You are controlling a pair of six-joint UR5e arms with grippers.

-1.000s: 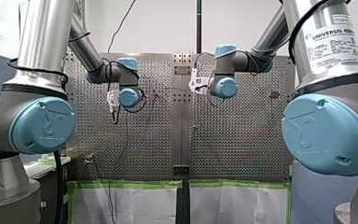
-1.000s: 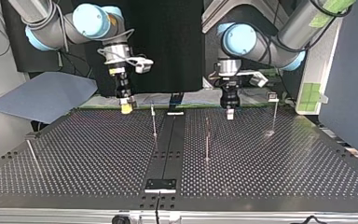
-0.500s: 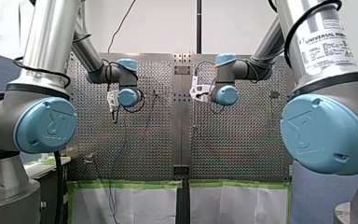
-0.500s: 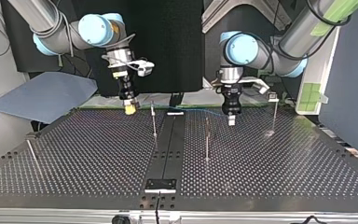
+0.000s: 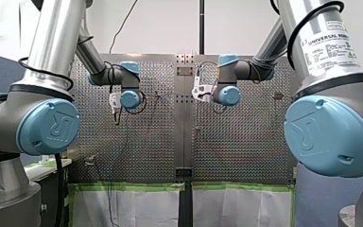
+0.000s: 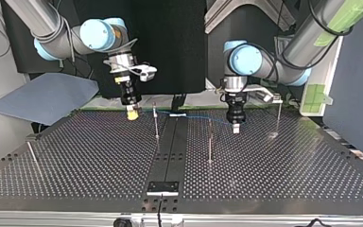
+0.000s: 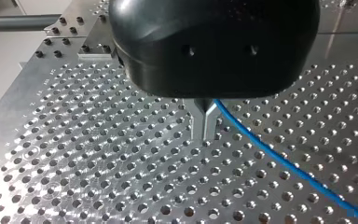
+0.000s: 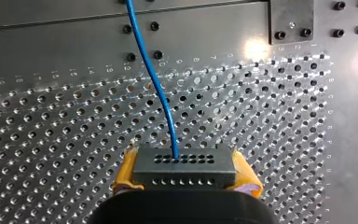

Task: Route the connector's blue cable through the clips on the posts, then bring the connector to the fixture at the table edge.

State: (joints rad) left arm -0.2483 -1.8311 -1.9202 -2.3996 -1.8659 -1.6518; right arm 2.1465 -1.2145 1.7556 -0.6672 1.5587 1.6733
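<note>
Two grippers, both closed, over a perforated table (image 6: 99, 156).

Item one — my right gripper (image 8: 185, 173): yellow pads (image 8: 127, 170) clamped on either end of the grey connector (image 8: 185, 161); held above the table's far side, at the top view's left; the blue cable (image 8: 154, 74) leaves the connector's holed face and runs off over the table.

Item two — my left gripper (image 7: 204, 128): metal fingers (image 7: 198, 122) pressed together, pinching the blue cable, which trails away beside them; tips close to the table, at the top view's right.

The cable spans between the two grippers, passing a thin post (image 6: 156, 122); whether it sits in that post's clip cannot be made out.

Another post (image 6: 278, 118) stands beyond my left gripper.
</note>
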